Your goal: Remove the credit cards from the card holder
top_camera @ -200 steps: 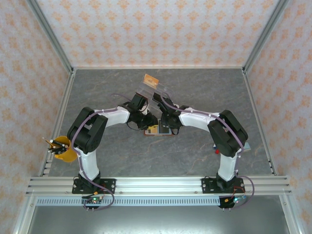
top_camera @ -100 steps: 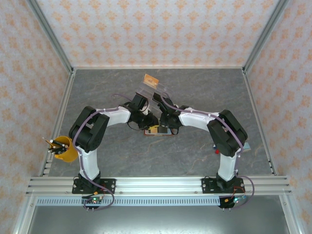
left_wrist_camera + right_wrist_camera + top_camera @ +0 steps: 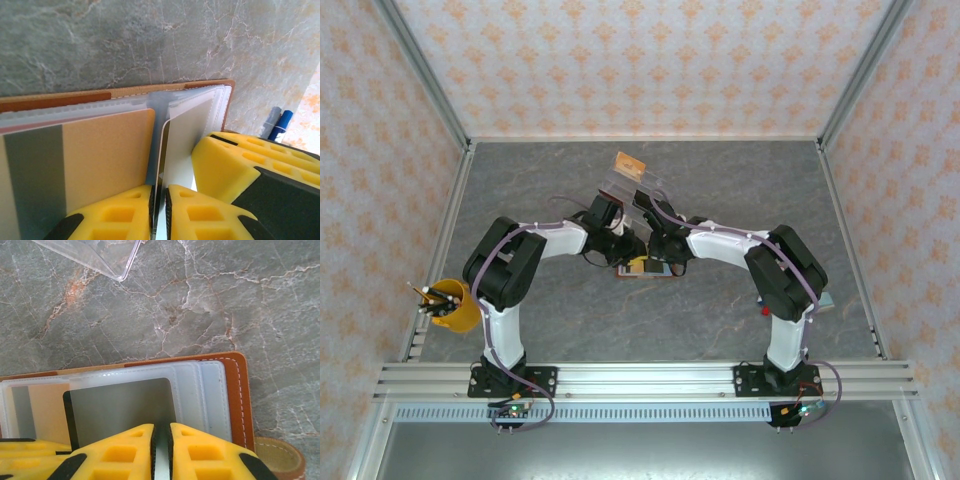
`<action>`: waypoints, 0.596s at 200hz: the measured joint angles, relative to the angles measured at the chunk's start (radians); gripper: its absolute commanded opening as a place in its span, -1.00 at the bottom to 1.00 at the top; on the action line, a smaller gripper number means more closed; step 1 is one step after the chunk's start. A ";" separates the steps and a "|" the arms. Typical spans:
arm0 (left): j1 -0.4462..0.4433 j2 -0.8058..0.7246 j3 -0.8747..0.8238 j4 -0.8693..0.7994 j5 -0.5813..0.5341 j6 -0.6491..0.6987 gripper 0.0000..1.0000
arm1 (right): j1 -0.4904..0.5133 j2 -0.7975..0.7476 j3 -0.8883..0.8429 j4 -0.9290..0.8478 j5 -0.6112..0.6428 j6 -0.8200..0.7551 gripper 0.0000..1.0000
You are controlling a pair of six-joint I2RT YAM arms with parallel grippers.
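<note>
Lying open mid-table (image 3: 720,320) between both wrists, holder (image 3: 241,390) shows a tan card (image 3: 107,155) sleeved; left claw (image 3: 159,212) pinches an upright pale leaf (image 3: 187,135); right claw (image 3: 161,445) is over the grey card's near edge.

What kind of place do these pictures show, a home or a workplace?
Most likely a lab booth for robot trials, not a home: the left arm and right arm are bolted to a metal rail, and the grey table is boxed in by metal posts and patterned panels.
</note>
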 measured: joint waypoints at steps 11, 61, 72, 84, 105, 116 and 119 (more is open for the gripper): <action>0.004 -0.001 -0.013 0.027 0.012 -0.011 -0.67 | 0.000 0.000 0.000 0.000 0.000 0.000 -0.67; 0.015 -0.008 -0.065 0.135 0.058 -0.044 -0.71 | 0.000 0.000 0.000 0.000 0.004 0.000 -0.67; 0.016 -0.008 -0.071 0.148 0.063 -0.055 -0.72 | 0.000 0.001 0.000 0.000 0.005 0.000 -0.68; 0.018 -0.008 -0.078 0.165 0.071 -0.065 -0.73 | 0.000 0.002 0.000 0.000 0.005 0.000 -0.68; 0.019 -0.009 -0.087 0.185 0.079 -0.080 -0.75 | 0.000 0.002 0.000 0.000 0.007 0.000 -0.68; 0.019 -0.009 -0.093 0.195 0.079 -0.088 -0.75 | 0.000 0.002 0.000 0.000 0.008 0.000 -0.68; 0.020 -0.009 -0.094 0.198 0.080 -0.088 -0.75 | 0.000 0.002 0.000 0.000 0.008 0.000 -0.67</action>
